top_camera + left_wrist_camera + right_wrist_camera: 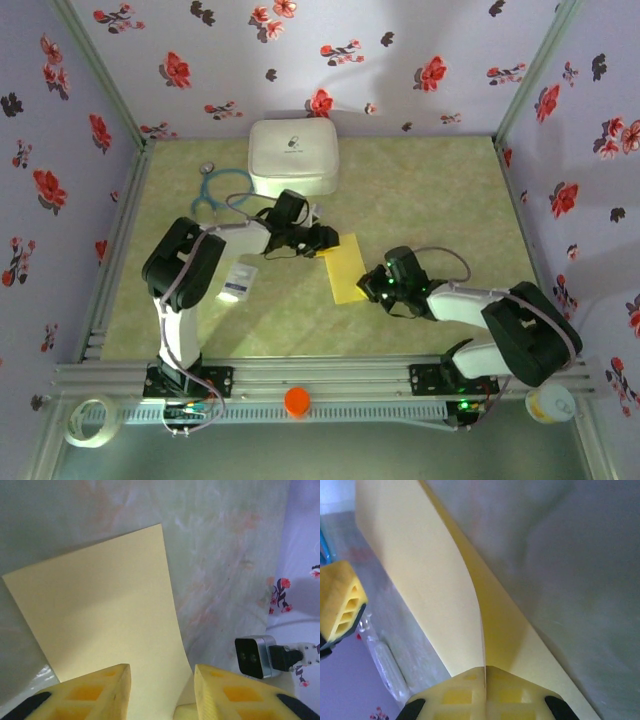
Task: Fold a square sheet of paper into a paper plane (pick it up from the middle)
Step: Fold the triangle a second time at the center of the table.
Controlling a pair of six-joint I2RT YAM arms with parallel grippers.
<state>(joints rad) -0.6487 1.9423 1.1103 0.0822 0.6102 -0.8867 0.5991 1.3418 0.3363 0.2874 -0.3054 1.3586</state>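
right pincer [485, 680]: pads pressed together, clamped on the edge of the square sheet of paper [345, 268]; two layers leave the tips, the top flap lifting off the one under it
sheet from right pincer: runs straight ahead of the tips; upper flap bows to their left, lower layer lies on the table [440, 200] to their right
left pincer [162, 695]: jaws parted a moderate way, gripping nothing; the sheet's edge runs into the gap between the fingers [100, 687], and I see no pad pressing it
sheet from left pincer: spreads ahead and left of the tips, bare table to their right
pincers: at opposite ends of the sheet, left at its far corner, right at its near-right edge
step: I judge an early fold, likely the first lengthwise crease; the sheet reads as a doubled strip with no nose and no wings, so no paper plane yet
next move: right clamp should hold as anchor; left should lay the raised flap flat, square the edges, then press along the fold line
watch: thin paper, the flap may spring open or skew if the anchor slips
behind left pincer: small white packet [238, 280] on the table
beyond left pincer: white case [292, 155] just past it, stethoscope [215, 190] to its left
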